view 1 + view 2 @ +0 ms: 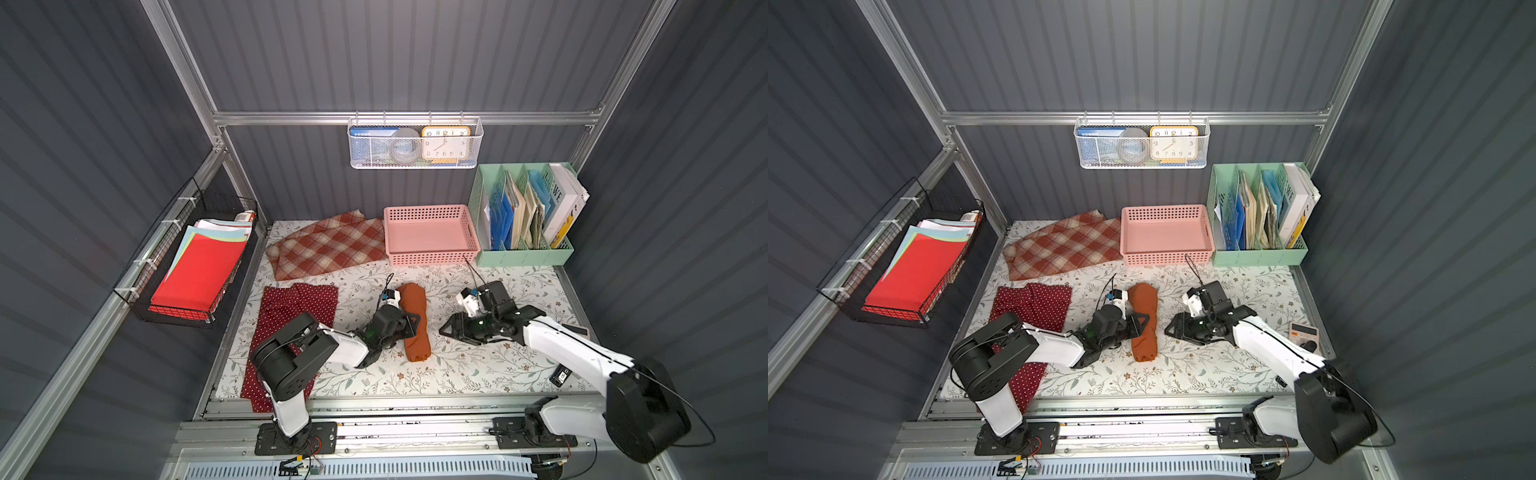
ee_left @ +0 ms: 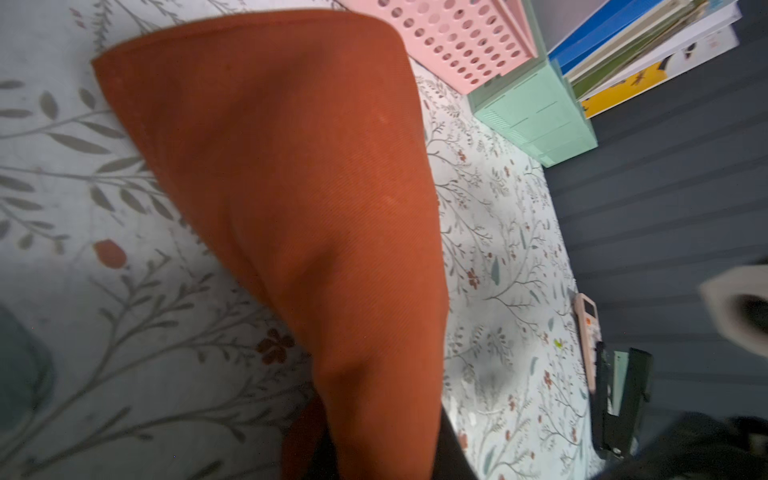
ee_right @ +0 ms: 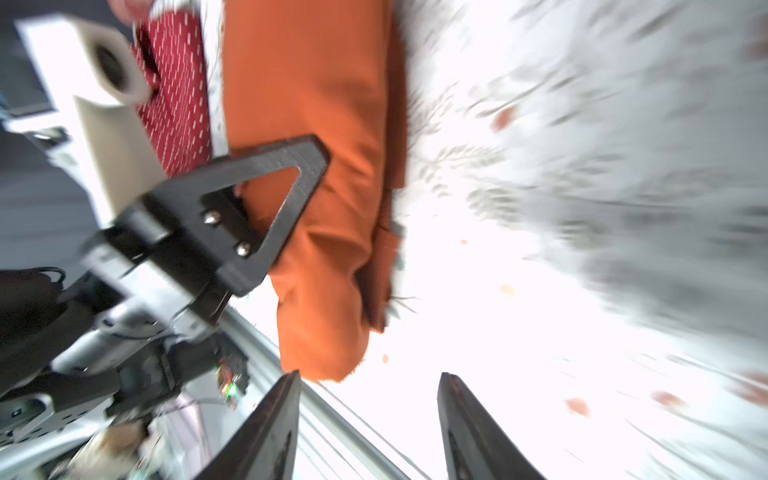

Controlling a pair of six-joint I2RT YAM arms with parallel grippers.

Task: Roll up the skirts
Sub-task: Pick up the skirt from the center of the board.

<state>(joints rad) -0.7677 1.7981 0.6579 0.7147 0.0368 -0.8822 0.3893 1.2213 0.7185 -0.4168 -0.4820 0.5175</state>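
L gripper [image 1: 409,325] clamps rolled orange skirt [image 1: 417,347]; R gripper [image 3: 370,376] apart; book [image 1: 558,198] reads "WE".

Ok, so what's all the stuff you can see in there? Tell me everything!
Rolled skirt: one, rust-orange, in the middle.
Dotted skirt: one, dark red, flat, front left, partly under the left arm.
Plaid skirt: one, red and cream, flat, back left.
Basket: one, pink, empty, back middle.
File rack: one, mint green, back right, holding books.
Mesh basket: one, white, hanging at the back, clock inside.
Wire basket: one, black, hanging at the left, holding paper sheets.
Calculator: one, pinkish, right edge.
Tablecloth: one, flowery white, under the skirts.
Left pincer: one, black, shut on the rolled skirt.
Right pincer: one, black, open, beside that skirt.
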